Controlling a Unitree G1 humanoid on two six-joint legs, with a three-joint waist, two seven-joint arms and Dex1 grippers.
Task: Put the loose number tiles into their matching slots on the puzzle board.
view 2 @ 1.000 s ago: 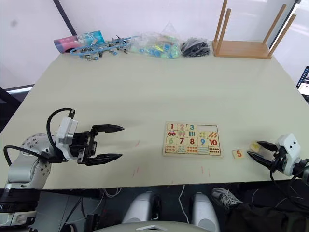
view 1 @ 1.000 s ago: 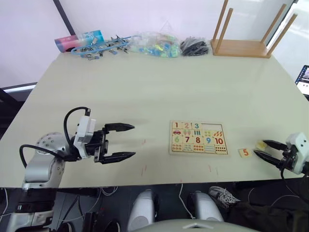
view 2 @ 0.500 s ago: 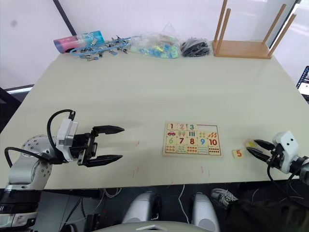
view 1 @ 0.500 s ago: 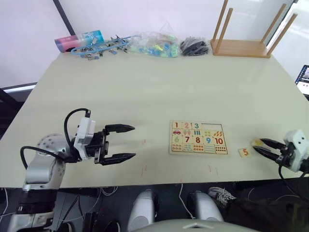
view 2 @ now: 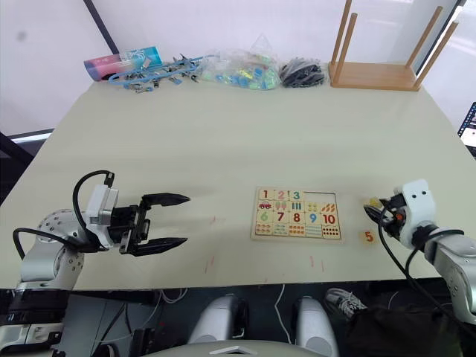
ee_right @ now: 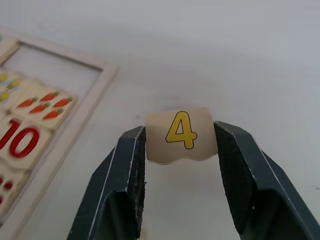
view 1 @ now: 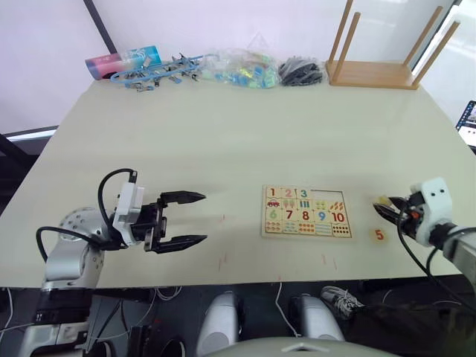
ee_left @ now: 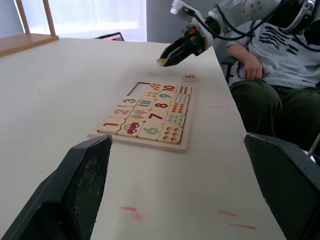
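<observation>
The puzzle board (view 1: 305, 212) lies flat near the table's front edge, right of centre. Its top row holds 1, 2 and 3, then bare slots (view 1: 328, 196). My right gripper (view 1: 382, 202) hovers just right of the board, shut on a tile printed with a yellow 4 (ee_right: 181, 134). From the right wrist view the bare slots (ee_right: 55, 75) lie to the left of the held tile. A loose tile with an orange 5 (view 1: 378, 235) rests on the table below that gripper. My left gripper (view 1: 190, 219) hangs open and empty well to the left of the board.
An upturned wooden stool (view 1: 372, 73) stands at the back right. Along the back edge lie a clear bag of coloured pieces (view 1: 238, 67), a black pile (view 1: 300, 71) and a pink and blue tube (view 1: 119, 61). A seated person (ee_left: 270, 60) shows past the table's edge.
My right gripper has lifted the 4 tile off the table near the front right edge and carried it up and toward the board. The 5 tile and my left gripper stayed put.
</observation>
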